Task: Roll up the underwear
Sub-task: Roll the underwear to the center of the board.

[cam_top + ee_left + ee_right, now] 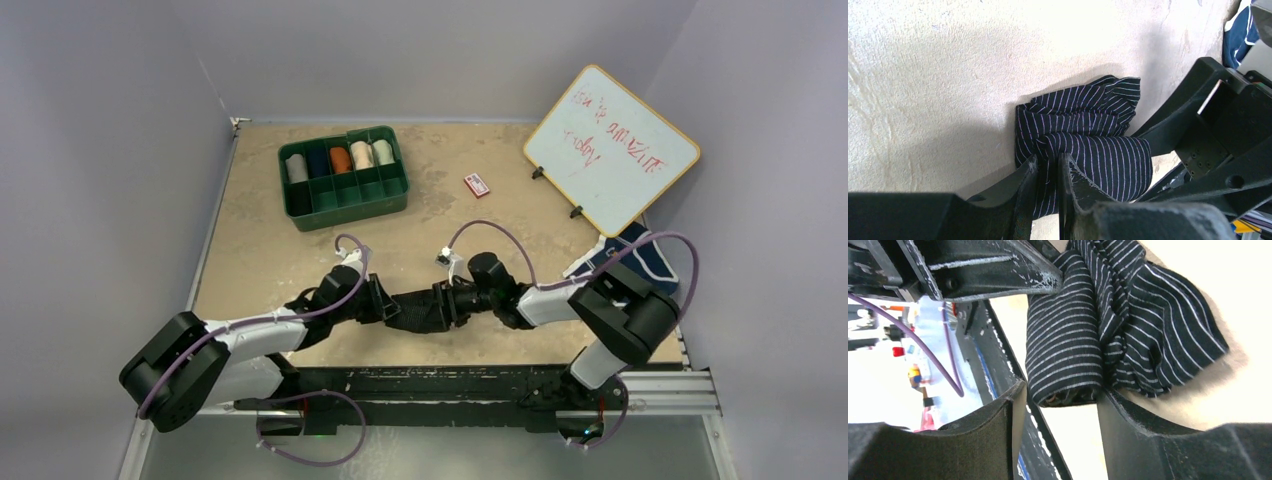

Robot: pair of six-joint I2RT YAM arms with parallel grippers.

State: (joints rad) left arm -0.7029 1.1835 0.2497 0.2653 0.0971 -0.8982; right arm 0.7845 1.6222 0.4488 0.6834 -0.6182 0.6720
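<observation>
The black underwear with thin white stripes [420,312] lies partly rolled on the table's near middle, between both grippers. In the left wrist view the roll [1108,160] lies nearest, with loose folds behind it. My left gripper [1048,162] is shut on the roll's left end; it also shows in the top view [392,305]. My right gripper [1062,392] is open, its jaws wide apart at the roll's other end [1063,340], and its right finger [1128,420] touches the cloth. It shows in the top view [452,300]. The navy underwear with white edging [640,255] lies at the right edge.
A green divided tray [345,205] holding several rolled cloths stands at the back left. A small red-and-white card [477,185] lies behind the grippers. A whiteboard [612,148] leans at the back right. A black rail [500,385] runs along the table's near edge.
</observation>
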